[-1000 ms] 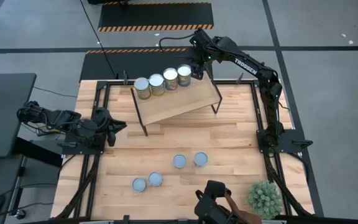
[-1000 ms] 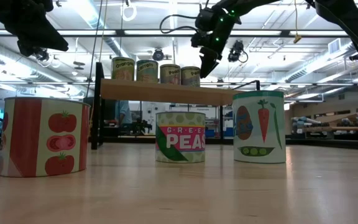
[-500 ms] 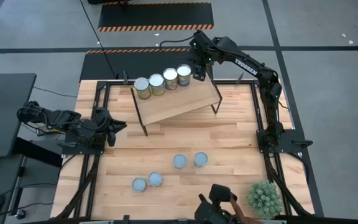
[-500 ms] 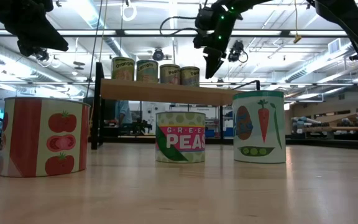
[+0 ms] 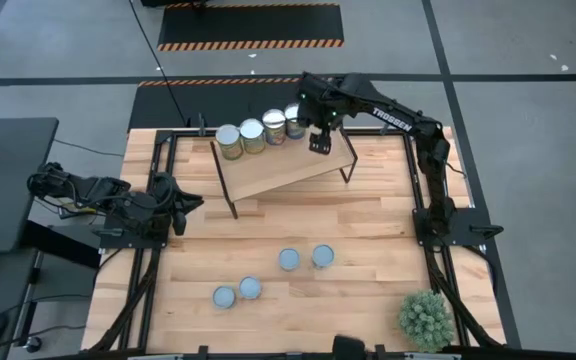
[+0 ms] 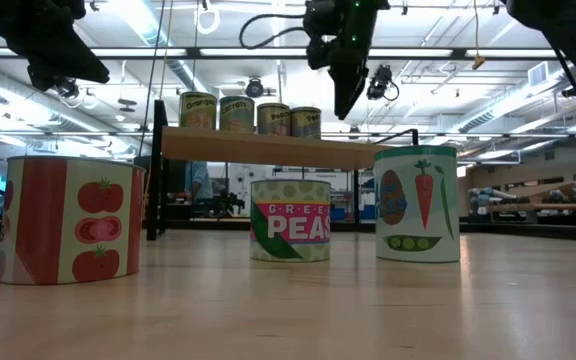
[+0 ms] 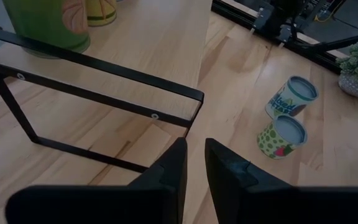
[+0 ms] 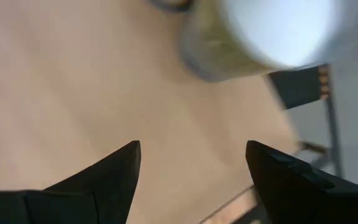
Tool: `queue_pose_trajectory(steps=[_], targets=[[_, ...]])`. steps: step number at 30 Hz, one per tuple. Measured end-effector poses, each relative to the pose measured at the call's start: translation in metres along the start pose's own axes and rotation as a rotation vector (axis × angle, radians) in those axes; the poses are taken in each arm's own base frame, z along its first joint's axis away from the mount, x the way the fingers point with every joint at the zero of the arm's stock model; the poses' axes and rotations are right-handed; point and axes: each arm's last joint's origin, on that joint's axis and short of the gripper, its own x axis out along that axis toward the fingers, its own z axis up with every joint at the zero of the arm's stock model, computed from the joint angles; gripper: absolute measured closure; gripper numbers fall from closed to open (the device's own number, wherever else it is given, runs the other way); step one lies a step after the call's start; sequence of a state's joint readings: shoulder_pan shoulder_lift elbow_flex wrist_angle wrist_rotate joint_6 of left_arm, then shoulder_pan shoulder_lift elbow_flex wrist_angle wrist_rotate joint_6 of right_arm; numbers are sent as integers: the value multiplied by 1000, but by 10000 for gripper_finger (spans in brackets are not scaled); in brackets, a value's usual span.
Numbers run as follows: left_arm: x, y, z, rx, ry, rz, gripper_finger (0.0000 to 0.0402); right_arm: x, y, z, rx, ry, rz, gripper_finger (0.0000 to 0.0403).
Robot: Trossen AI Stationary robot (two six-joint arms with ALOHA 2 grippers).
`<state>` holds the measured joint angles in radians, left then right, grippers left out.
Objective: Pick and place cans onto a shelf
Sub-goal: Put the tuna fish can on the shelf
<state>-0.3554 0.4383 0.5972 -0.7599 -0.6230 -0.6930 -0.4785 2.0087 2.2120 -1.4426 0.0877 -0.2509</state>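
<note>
The shelf, a light wood board on a black frame, stands at the table's far middle. A row of several cans runs along its far edge, from one end can to the other; they show again in the low view. My right gripper hangs open and empty above the board's right end, pointing steeply down beside the rightmost can. Several shorter cans stand on the tabletop. My left gripper waits shut at the table's left, holding nothing.
The tabletop cans stand in two pairs, one mid-table and one nearer the front edge. A spiky green plant sits at the near right corner. Bare wood lies between the shelf's legs and the cans.
My right gripper has swung from behind the rightmost shelf can toward the table's near edge, out over the board's right end, and has tipped to point more steeply down. It has stayed open. The cans have kept their places.
</note>
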Motion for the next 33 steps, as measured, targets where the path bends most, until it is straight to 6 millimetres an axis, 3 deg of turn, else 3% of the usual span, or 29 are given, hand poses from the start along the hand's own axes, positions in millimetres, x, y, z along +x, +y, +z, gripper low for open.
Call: queue_pose_trajectory(steps=[8,21,33], targets=[[0,0,0,3,2,2,338,-7,57,7,33,-5,290,105],[0,0,-3,14,48,-27,338,-34,197,10,-135,-98,399,105],[0,0,-3,14,51,-31,338,-44,260,-13,-61,-59,321,105]])
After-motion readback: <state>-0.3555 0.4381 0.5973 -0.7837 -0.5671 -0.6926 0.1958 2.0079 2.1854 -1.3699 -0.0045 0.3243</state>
